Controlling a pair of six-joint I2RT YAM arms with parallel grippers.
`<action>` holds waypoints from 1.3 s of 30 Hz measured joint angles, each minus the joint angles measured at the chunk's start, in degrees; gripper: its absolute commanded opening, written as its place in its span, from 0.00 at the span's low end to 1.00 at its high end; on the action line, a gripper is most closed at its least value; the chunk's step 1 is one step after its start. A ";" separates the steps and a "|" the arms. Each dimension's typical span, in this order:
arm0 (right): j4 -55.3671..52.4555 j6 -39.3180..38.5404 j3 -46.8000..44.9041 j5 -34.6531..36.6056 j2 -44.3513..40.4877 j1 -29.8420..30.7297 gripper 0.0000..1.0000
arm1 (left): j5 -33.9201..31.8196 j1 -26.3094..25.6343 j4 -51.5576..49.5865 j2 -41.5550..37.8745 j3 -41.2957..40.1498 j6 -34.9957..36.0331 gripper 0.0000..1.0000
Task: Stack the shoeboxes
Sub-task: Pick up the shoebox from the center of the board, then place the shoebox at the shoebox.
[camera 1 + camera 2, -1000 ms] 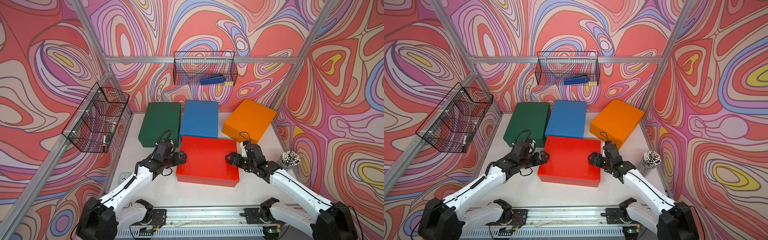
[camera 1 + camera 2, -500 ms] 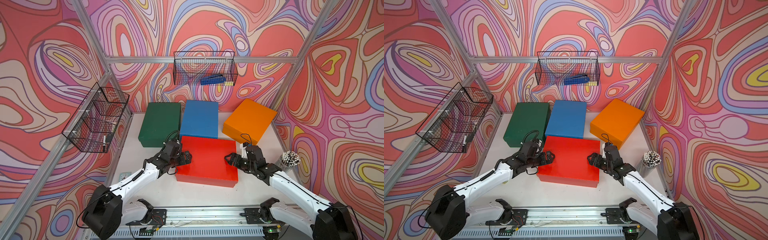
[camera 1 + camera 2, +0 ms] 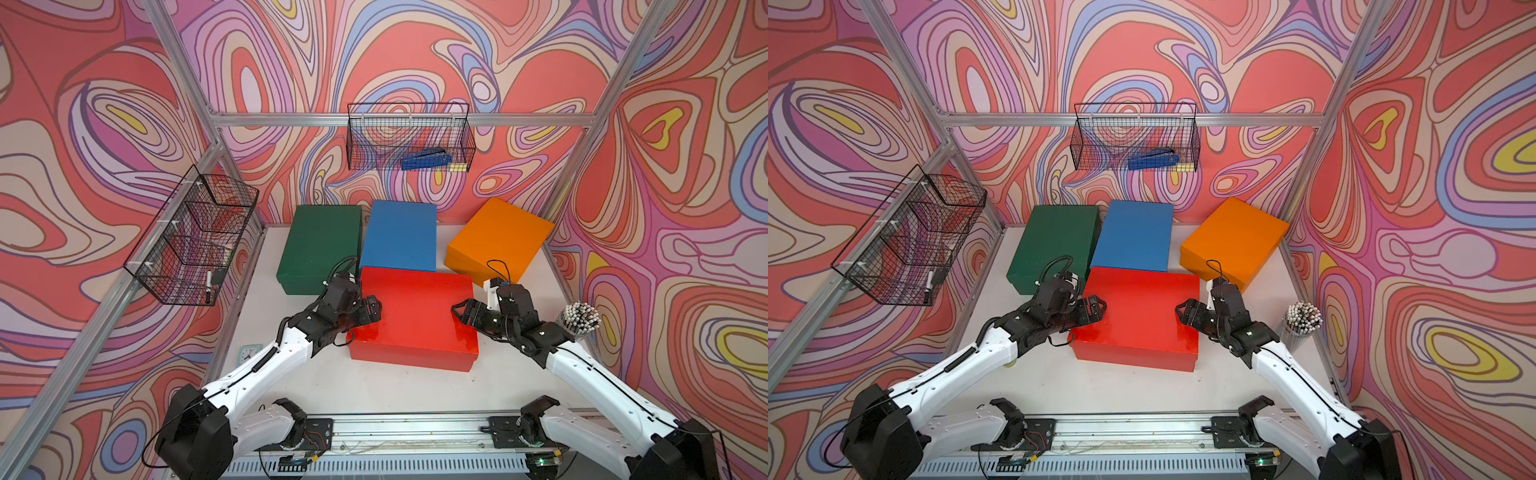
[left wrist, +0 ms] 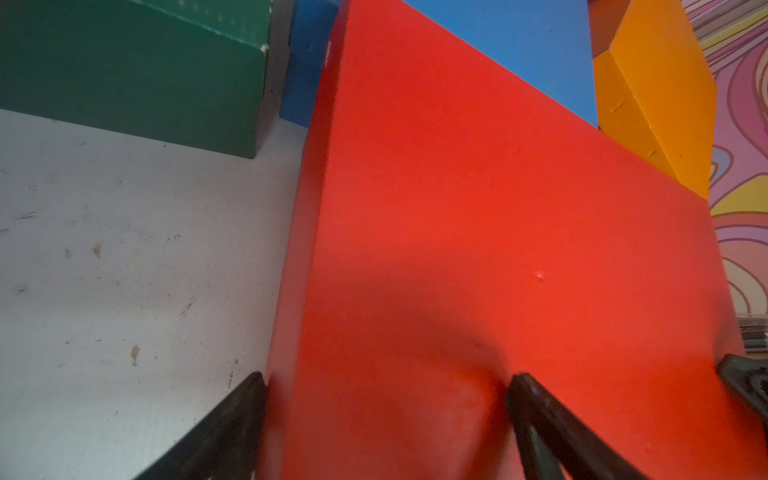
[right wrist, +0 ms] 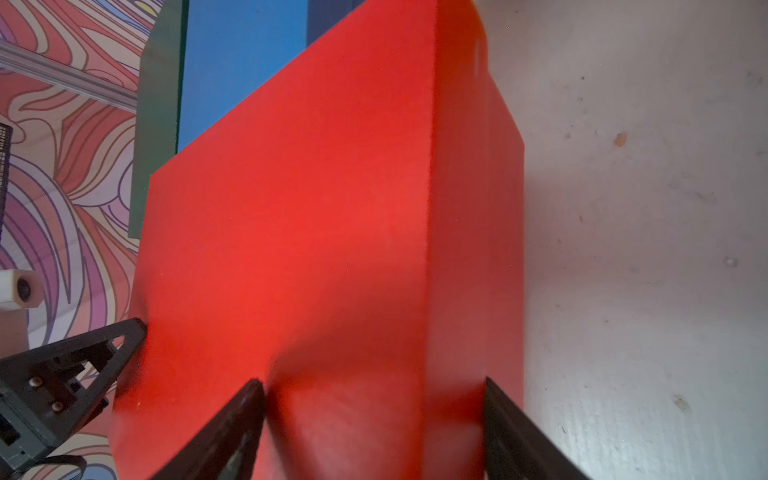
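The red shoebox [image 3: 415, 316] lies front and centre on the white table, lid on. Behind it stand the dark green shoebox [image 3: 320, 245] and the blue shoebox [image 3: 399, 235], with the orange shoebox [image 3: 498, 237] angled at the back right. My left gripper [image 3: 370, 311] is open at the red box's left end. In the left wrist view [image 4: 386, 378] one finger lies on the lid and the other beside a side wall. My right gripper [image 3: 461, 313] is open at the right end and straddles the box's edge [image 5: 374, 382] the same way.
A black wire basket [image 3: 409, 137] with a blue stapler hangs on the back wall, and another wire basket [image 3: 191, 237] hangs on the left frame. A cup of pens [image 3: 579, 320] stands at the right table edge. A small clock [image 3: 248, 353] lies at the left edge.
My left gripper has moved right onto the red box's left end. The right gripper has edged in and its jaws have narrowed slightly. The red box has shifted slightly.
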 measured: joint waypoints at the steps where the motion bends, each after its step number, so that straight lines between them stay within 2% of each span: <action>1: -0.79 0.00 0.98 0.22 0.00 0.22 0.78 | -0.59 -0.17 -0.39 -0.55 0.42 -0.20 0.91; 15: -5.44 -1.14 13.22 2.75 1.55 2.80 0.78 | -7.43 -1.73 -7.30 -8.15 7.72 -0.04 0.89; 23: -2.60 -4.42 21.66 4.79 12.48 2.78 0.78 | -14.58 -1.68 -8.22 -5.07 12.98 3.85 0.90; 30: 0.24 -9.09 29.31 8.35 24.70 2.29 0.79 | -19.87 -1.09 -8.02 2.78 19.87 10.62 0.89; 39: 4.61 -13.81 39.95 9.79 36.83 1.33 0.80 | -12.09 8.39 -1.55 10.93 21.94 9.75 0.88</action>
